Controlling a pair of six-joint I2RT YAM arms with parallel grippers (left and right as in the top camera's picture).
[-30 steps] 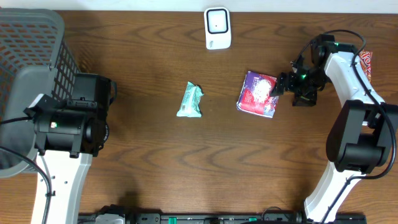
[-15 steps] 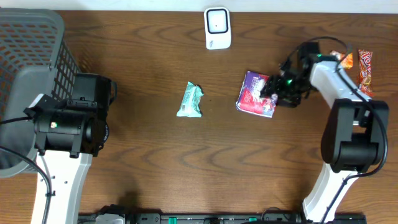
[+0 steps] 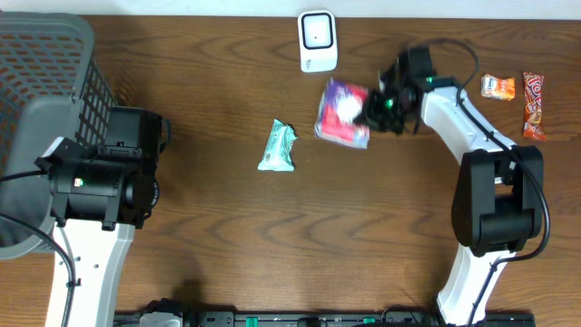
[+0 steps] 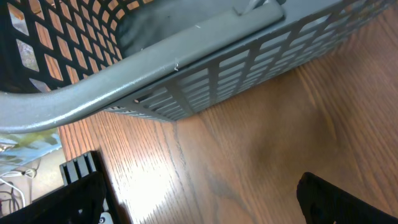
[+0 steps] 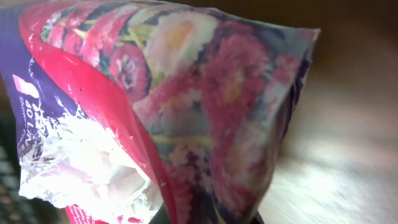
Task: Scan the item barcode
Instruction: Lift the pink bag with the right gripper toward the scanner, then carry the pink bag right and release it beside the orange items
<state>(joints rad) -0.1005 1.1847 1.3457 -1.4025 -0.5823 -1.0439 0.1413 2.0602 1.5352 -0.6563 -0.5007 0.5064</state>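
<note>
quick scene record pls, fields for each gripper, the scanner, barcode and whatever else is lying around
right gripper: shut on the purple packet
left gripper: open, empty, beside the grey basket
scanner: at the far edge of the table; purple packet near it, not touching
barcode: not visible in any view
other items: green packet mid-table; orange packet and red packet by the right arm

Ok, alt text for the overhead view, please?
The right pincer grips a purple-and-pink floral packet close to the white scanner at the far edge of the table. A green packet lies mid-table, a grey basket sits at the left, and two small snacks lie at the right.
</note>
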